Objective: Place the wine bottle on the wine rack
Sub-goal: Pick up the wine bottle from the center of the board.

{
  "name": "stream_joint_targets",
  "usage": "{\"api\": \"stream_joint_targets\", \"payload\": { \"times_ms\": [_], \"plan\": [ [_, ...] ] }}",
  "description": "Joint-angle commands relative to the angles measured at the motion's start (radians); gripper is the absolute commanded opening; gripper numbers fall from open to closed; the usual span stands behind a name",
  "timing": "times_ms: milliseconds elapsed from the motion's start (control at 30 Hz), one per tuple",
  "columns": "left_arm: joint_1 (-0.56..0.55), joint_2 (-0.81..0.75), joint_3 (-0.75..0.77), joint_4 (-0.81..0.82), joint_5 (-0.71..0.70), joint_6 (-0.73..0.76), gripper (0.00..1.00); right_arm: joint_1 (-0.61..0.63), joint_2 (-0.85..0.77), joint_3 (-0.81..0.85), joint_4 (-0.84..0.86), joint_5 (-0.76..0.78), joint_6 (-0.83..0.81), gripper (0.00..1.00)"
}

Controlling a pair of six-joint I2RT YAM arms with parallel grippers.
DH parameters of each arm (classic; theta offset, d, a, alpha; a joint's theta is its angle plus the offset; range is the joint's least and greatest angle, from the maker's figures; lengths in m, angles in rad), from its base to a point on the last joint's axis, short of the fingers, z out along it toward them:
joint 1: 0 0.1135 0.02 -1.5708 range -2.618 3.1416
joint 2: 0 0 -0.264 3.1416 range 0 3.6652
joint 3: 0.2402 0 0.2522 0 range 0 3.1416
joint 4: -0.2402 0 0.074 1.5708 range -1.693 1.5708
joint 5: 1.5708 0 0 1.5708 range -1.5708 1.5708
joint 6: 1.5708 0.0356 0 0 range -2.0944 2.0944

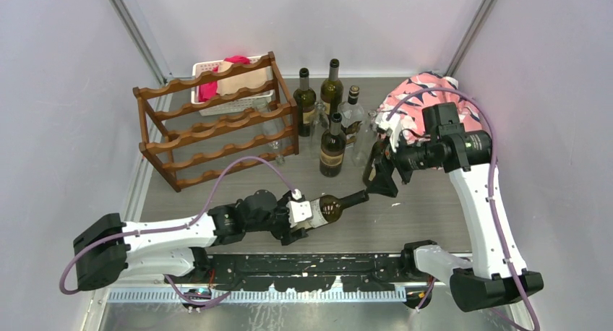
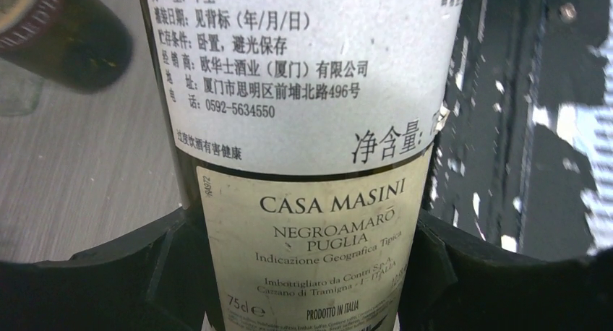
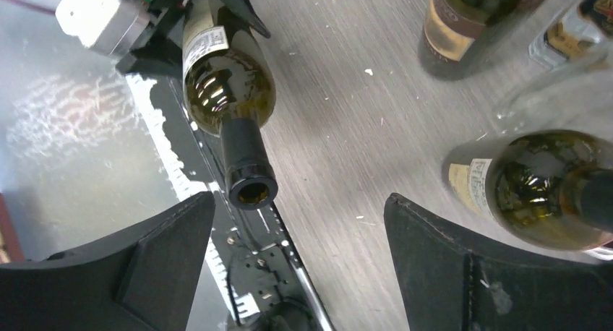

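The wine bottle [image 1: 334, 207] is tilted neck up in the left claw [image 1: 303, 215], whose 2 fingers are clamping its labelled body. The right claw [image 3: 298, 201] is gaping wide just off the bottle's mouth, holding nothing. The wine rack [image 1: 217, 121] is standing well beyond the left claw, on the counter [image 1: 426, 208].

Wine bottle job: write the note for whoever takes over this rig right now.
Left pincer: shut on the bottle, gripping its labelled body; the bottle is held at a slant, neck up toward the right arm.
Right pincer: open, just beyond the bottle's mouth, touching nothing.
Rack: rear left of the table; this bottle is not on it yet.
Done: bottle gripped by the left arm.
Left: carry it to the rack, lay it across the rails, let go.
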Motion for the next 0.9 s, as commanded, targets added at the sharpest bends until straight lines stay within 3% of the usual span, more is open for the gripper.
{"api": "stream_joint_targets", "payload": {
  "times_ms": [0, 100, 133, 867],
  "plan": [
    [0.005, -0.075, 0.140, -0.290, 0.110, 0.085, 0.00, 0.007, -0.034, 0.051, -0.228, -0.091, -0.416, 0.98],
    [0.006, -0.075, 0.180, -0.356, 0.127, 0.102, 0.00, 0.007, -0.019, 0.001, -0.380, -0.186, -0.789, 1.00],
    [0.004, -0.072, 0.188, -0.365, 0.129, 0.107, 0.00, 0.006, -0.017, -0.019, -0.385, -0.212, -0.829, 1.00],
    [0.005, 0.002, 0.233, -0.357, 0.214, 0.018, 0.00, 0.055, -0.047, -0.204, -0.284, -0.111, -0.827, 0.95]
  ]
}}
